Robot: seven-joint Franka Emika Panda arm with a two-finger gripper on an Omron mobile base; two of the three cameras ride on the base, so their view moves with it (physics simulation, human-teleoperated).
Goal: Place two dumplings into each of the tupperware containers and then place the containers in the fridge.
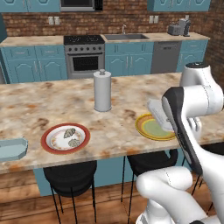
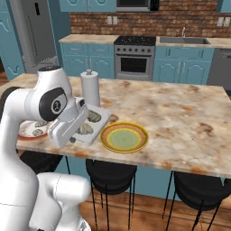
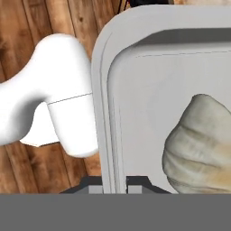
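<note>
While the gripper (image 3: 115, 186) was clenched on the rim of the white tupperware container (image 2: 100, 122), the tray was lifted a little above the counter (image 2: 180, 117), just beside the yellow plate (image 2: 124, 137) and in front of the paper towel roll (image 2: 90, 88). Two dumplings (image 2: 85, 130) lay inside it, and one of them was large in the hand view, close to the pinched wall. The blue container (image 1: 12, 148) rested at the counter's left edge, without dumplings as far as I could see, and two more dumplings (image 1: 70, 133) were on the red-rimmed plate (image 1: 65, 138). The fridge (image 2: 37, 34) stood far back on the left, its door seemingly shut.

To carry well, I judge the tray should be kept level, because the grip was only on one edge and the dumplings could slide. Slow turning of the base would help, and the tray should pass clear of the roll.
</note>
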